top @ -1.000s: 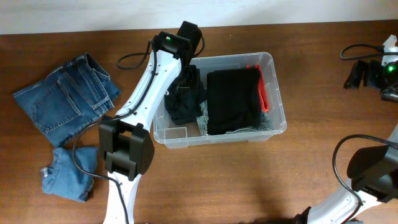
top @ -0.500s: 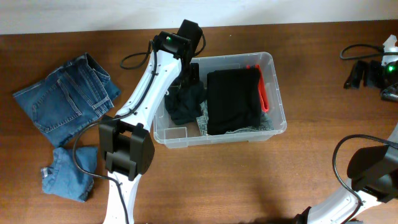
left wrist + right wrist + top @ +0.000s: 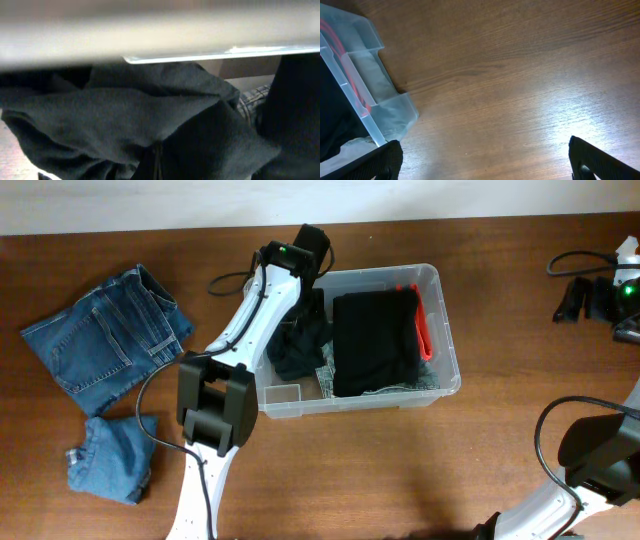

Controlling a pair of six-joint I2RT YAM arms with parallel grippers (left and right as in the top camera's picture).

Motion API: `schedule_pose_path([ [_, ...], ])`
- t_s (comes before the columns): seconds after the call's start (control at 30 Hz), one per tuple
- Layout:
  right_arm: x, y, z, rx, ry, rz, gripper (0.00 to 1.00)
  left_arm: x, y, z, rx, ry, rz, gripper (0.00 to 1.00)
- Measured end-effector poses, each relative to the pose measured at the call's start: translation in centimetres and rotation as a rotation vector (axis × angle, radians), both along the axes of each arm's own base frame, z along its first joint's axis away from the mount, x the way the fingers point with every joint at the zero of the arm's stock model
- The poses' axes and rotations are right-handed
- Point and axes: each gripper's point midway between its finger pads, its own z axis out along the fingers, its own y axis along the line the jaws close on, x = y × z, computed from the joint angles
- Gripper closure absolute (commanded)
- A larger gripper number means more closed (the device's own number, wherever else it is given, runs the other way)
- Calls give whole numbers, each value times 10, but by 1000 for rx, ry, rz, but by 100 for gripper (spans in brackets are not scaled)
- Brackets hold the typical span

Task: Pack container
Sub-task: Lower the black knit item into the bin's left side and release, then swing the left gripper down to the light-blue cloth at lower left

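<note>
L end effector (image 3: 308,302) clenched in container (image 3: 350,402) left end, atop dark garment (image 3: 297,348) (hold unconfirmed); R end effector (image 3: 492,165) released, well apart.

The clear rectangular container (image 3: 350,402) sits upright, open-topped (rounded corners, partly filled)
</note>
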Motion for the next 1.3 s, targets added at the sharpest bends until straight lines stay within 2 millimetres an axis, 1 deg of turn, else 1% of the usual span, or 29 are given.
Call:
schedule_pose_path([
  [0.2,0,0,0,0,0,0,2,-3,2,5,5,12,-1,99],
  [0.27,0,0,0,0,-1,0,2,-7,3,13,11,24,-1,99],
  [0.37,0,0,0,0,-1,0,2,-5,3,34,2,5,1,99],
  [0.43,0,0,0,0,0,0,2,-5,7,58,-2,-26,6,99],
  [0.5,0,0,0,0,0,0,2,-7,16,84,4,-57,17,99],
  [0.57,0,0,0,0,0,0,1,-12,31,121,9,-114,37,99],
  [0.67,0,0,0,0,0,-1,2,-28,59,170,21,-177,76,100],
  [0.7,0,0,0,0,0,0,2,-35,71,189,22,-205,95,99],
  [0.8,0,0,0,0,0,0,2,-52,101,224,24,-251,149,99],
  [0.87,0,0,0,0,0,0,2,-59,121,245,14,-296,192,99],
  [0.97,0,0,0,0,0,0,2,-64,144,258,10,-326,251,99],
  [1.07,0,0,0,0,-1,0,2,-72,166,260,19,-319,304,99],
  [1.2,0,0,0,0,0,0,2,-88,190,248,47,-259,356,99],
  [1.27,0,0,0,0,0,0,2,-101,199,237,71,-213,374,99],
  [1.3,0,0,0,0,0,0,2,-111,204,230,86,-181,384,99],
])
